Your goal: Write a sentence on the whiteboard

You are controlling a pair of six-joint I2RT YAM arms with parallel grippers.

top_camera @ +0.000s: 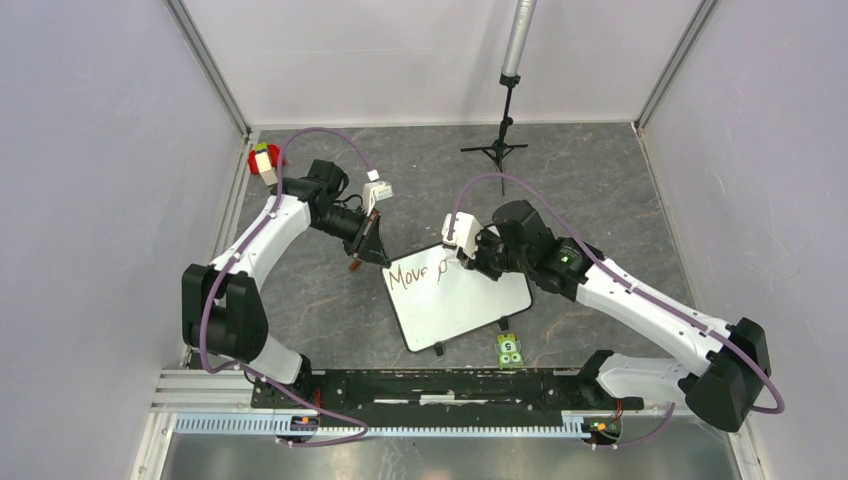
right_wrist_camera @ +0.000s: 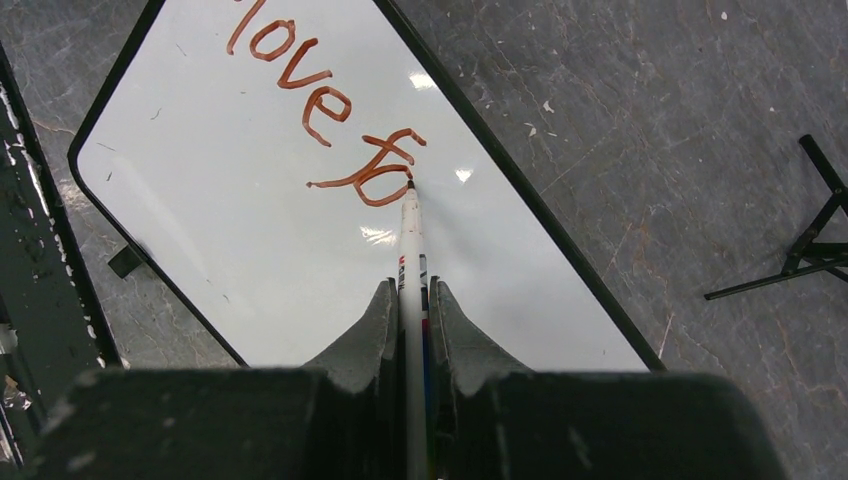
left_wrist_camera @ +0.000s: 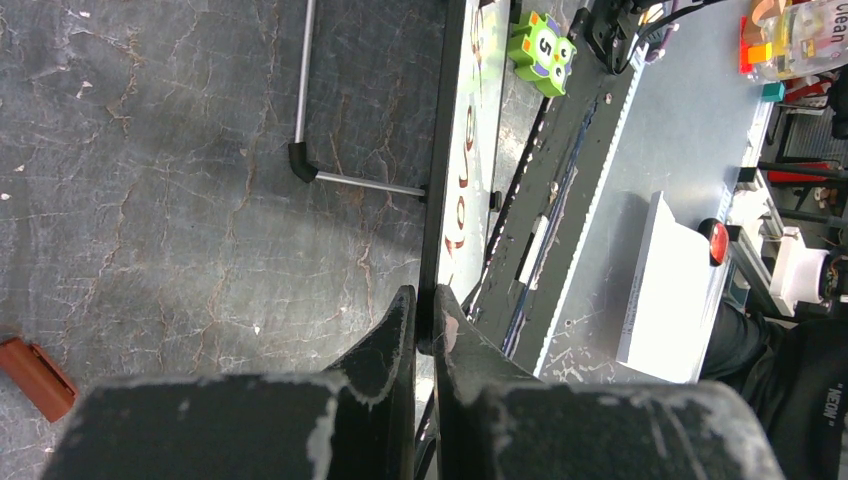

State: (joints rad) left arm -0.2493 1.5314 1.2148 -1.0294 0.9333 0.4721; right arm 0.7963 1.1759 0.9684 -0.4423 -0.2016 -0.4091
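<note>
The whiteboard lies tilted on the dark table, white with a thin black rim. Reddish-brown writing reads "Move" plus a partly formed second word. My right gripper is shut on a white marker whose tip touches the board at the last letter. My left gripper is shut on the whiteboard's black rim at its far left corner. In the top view the left gripper is at the board's upper left corner and the right gripper is over its top edge.
A brown marker cap lies on the table left of the board. A green numbered block sits near the board's front edge. A black tripod stand is at the back. A red and white object sits far left.
</note>
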